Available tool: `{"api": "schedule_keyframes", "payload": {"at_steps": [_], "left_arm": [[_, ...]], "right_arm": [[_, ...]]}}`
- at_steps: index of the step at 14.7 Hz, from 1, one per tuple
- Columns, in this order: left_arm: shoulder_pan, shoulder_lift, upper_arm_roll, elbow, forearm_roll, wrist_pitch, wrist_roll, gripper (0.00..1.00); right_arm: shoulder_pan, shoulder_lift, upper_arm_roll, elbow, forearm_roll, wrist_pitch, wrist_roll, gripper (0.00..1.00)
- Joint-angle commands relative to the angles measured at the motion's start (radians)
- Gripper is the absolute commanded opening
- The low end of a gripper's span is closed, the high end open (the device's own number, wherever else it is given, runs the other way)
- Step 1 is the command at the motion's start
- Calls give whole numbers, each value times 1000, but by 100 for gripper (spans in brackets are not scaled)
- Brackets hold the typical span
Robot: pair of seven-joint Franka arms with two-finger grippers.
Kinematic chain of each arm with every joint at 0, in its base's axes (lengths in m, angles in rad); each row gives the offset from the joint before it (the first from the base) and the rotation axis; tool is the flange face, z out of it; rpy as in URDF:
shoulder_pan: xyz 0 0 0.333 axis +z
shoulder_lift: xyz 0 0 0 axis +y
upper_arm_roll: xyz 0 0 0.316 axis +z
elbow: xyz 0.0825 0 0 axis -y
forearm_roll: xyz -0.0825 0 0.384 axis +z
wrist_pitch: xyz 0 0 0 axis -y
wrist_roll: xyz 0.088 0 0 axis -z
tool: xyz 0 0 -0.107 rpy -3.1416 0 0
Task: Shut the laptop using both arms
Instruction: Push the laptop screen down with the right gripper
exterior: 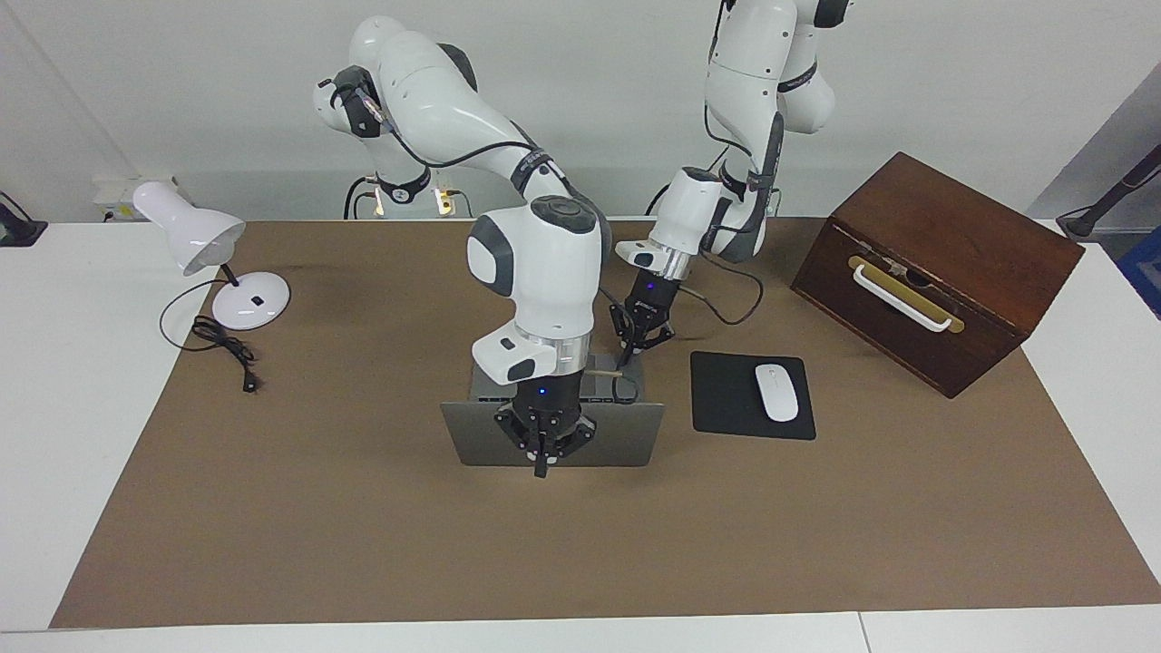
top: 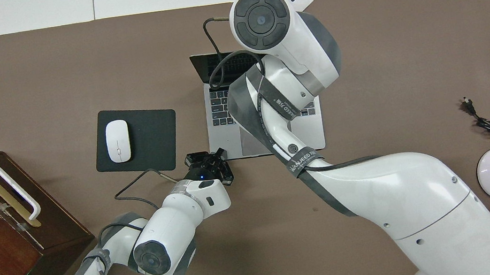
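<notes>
Laptop (exterior: pixel 472 435) lid faces one view — keyboard shows only overhead.

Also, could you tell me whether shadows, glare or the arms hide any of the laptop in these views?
Facing view: even light, faint shadows on the mat, no strong glare; the right gripper covers the middle of the laptop lid, the left gripper is over a corner of its base. Overhead view: the right arm hides much of screen and keyboard.
</notes>
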Motion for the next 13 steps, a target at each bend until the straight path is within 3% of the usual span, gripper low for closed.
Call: {"api": "schedule_keyframes", "payload": {"at_steps": [1,13], "left_arm": [[20,68,-1,15,26,15,2,0],[42,76,-1,12,58,15,2,0]], "right_arm": [[-14,16,32,28,15,-46,14,0],[-9,1,48,25,219,-149,12,0]]}}
